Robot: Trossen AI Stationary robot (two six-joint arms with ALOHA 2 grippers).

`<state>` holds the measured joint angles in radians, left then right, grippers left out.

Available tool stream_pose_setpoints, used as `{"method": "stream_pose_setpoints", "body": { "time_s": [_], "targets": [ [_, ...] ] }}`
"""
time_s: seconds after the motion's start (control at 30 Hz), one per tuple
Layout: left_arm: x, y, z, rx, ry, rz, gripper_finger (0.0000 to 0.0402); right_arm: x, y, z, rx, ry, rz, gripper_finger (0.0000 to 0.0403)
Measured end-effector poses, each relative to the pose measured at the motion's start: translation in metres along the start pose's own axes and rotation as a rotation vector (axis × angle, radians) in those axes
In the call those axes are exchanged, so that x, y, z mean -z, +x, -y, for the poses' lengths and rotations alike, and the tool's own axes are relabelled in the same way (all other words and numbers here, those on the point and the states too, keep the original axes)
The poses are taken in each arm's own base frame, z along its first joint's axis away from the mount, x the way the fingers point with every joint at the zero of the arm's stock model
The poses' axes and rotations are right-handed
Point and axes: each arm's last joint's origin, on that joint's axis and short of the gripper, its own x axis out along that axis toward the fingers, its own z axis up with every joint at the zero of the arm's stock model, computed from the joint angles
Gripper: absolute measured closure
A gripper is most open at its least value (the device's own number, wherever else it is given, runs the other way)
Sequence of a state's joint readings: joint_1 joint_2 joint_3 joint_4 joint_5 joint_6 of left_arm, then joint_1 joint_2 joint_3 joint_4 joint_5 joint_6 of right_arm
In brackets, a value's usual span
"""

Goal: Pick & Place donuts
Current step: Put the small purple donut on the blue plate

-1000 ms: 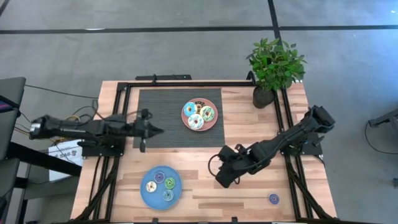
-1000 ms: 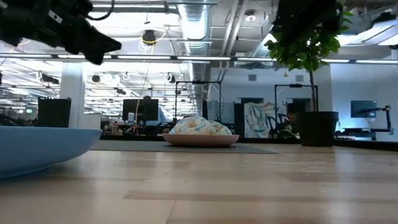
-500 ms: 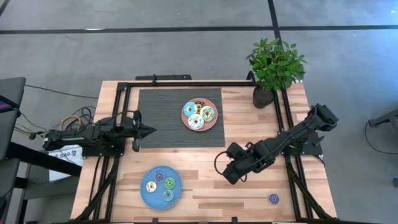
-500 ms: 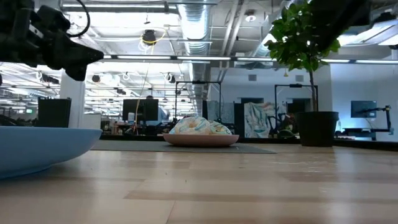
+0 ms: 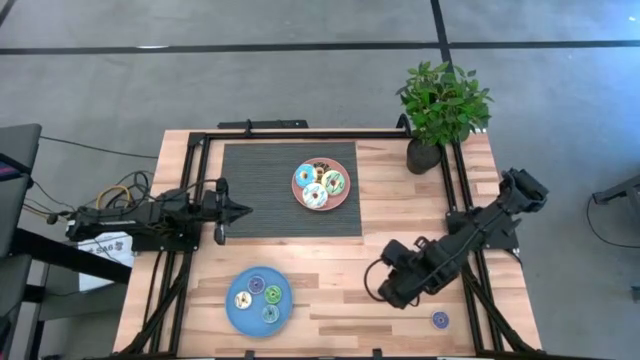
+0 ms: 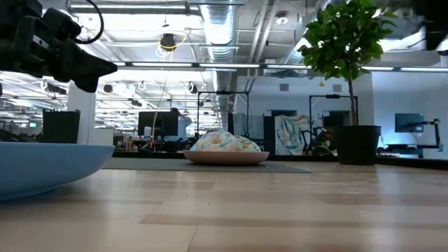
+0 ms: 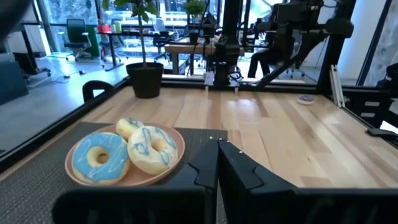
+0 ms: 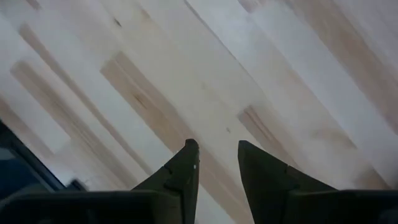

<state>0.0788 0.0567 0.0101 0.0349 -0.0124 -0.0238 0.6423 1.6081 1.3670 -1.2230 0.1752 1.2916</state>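
Several iced donuts (image 5: 321, 184) lie piled on the pink plate (image 5: 346, 196), on the dark mat. In the left wrist view they show as blue and cream rings (image 7: 99, 157). Smaller donuts (image 5: 257, 295) sit on the blue plate (image 5: 236, 318) near the table's near edge. One small purple donut (image 5: 440, 319) lies alone on the wood at the near right, also seen as the donut (image 7: 305, 99). My left gripper (image 5: 243, 209) hovers shut at the mat's left edge, pointing at the pink plate. My right gripper (image 5: 390, 292) hangs open over bare wood (image 8: 217, 148), left of the purple donut.
A potted plant (image 5: 440, 105) stands at the far right corner. The dark ribbed mat (image 5: 260, 190) covers the far middle of the table. Black frame rails (image 5: 470, 290) run along both sides. Bare wood lies between the two plates and around the purple donut.
My right gripper has swept from the table's middle toward the near right, nearing the lone purple donut. My left gripper drew back toward the table's left edge early on, then kept still. No donut has moved.
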Motion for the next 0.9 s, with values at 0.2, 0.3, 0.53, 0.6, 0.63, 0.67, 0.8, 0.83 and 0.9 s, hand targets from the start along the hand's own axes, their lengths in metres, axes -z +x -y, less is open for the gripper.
{"method": "stream_pose_setpoints", "body": {
  "time_s": [0.2,0.3,0.53,0.6,0.63,0.67,0.8,0.83,0.9],
  "targets": [
    [0.0,0.0,0.0,0.0,-0.001,0.0,0.0401,0.026,-0.004,0.001,0.046,0.058,-0.133,0.0286],
    [0.0,0.0,0.0,0.0,-0.003,-0.001,0.0401,0.041,0.0,-0.002,0.025,0.022,-0.18,0.0258],
    [0.001,0.0,0.0,-0.001,-0.003,-0.002,0.0401,0.08,0.034,-0.004,-0.053,-0.067,-0.303,0.0163],
    [0.001,0.0,0.0,-0.001,-0.003,-0.002,0.0401,0.089,0.041,-0.002,-0.061,-0.069,-0.326,0.0136],
    [0.001,0.0,0.0,-0.001,-0.003,-0.002,0.0401,0.093,0.044,-0.001,-0.053,-0.065,-0.335,0.0124],
    [0.001,0.0,0.0,-0.001,-0.003,-0.002,0.0401,0.097,0.046,0.001,-0.044,-0.062,-0.339,0.0112],
    [0.001,0.0,0.0,-0.001,-0.003,-0.002,0.0401,0.111,0.054,0.009,0.007,-0.031,-0.342,0.007],
    [0.001,0.0,0.0,-0.001,-0.003,-0.002,0.0401,0.114,0.056,0.011,0.018,-0.028,-0.342,0.0061],
    [0.001,0.0,0.0,-0.001,-0.003,-0.003,0.0401,0.121,0.06,0.013,0.026,-0.028,-0.344,0.0044]
  ]
}}
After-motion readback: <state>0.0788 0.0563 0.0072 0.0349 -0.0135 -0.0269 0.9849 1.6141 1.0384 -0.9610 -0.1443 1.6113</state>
